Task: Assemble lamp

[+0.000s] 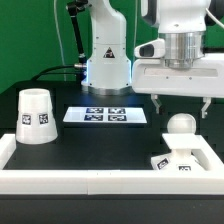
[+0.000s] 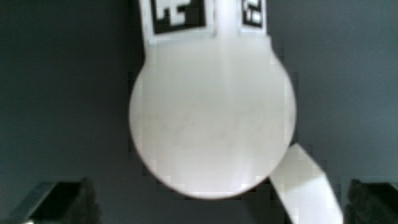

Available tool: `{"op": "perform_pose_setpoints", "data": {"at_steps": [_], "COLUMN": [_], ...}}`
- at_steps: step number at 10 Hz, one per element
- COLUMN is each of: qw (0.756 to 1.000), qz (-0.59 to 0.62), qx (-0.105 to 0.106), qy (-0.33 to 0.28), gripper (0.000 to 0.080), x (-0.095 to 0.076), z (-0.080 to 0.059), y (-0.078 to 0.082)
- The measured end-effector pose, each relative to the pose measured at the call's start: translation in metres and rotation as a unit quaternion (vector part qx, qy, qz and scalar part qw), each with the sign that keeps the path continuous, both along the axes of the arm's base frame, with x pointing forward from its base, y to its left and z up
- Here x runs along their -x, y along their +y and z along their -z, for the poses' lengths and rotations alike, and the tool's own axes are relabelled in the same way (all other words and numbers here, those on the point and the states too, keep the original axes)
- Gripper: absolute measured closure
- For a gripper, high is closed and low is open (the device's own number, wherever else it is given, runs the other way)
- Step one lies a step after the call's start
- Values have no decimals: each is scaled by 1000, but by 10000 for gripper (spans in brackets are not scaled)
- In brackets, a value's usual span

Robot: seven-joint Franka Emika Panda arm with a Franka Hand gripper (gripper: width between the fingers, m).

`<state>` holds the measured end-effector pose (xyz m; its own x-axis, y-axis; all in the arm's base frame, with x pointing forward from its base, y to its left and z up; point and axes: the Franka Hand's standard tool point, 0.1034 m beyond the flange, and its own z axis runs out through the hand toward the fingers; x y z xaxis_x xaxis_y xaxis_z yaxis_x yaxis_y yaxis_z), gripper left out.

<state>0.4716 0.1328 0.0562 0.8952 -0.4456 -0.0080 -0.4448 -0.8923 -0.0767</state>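
Observation:
The round white bulb (image 1: 181, 125) lies on the table behind the small square tagged base (image 1: 172, 162) at the exterior view's right, near the front wall. My gripper (image 1: 183, 108) hangs just above the bulb, open and empty, one finger on each side of the bulb's top. In the wrist view the bulb (image 2: 214, 115) fills the middle, the tags on its neck show beyond its round end, and my gripper (image 2: 214, 205) has its dark fingertips (image 2: 54, 200) spread wide apart. The tapered shade (image 1: 36, 115) stands upright at the exterior view's left, far from the gripper.
The marker board (image 1: 105, 115) lies flat in the middle of the black table. A white wall (image 1: 90, 180) runs along the front, with a corner piece (image 1: 212, 160) beside the base. The robot's base (image 1: 106, 60) stands at the back.

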Motion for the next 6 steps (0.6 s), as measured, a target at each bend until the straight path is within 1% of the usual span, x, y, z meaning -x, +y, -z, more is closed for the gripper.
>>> {"op": "perform_pose_setpoints", "data": {"at_steps": [2,3,4,5,6], "qw": [1000,999,998,997,992], "qz": [-4,-18,-23,-33,-54], "qx": [-2,-4,-16,-22,-33], "qy": [6,27,63,71,105], "gripper": [101,101,101,101,101], "x": [-1,2,-2,-8,-6], "z": [-1,0,-4,-5,-7], "y": [-3,-6,-11,-11,-11]}}
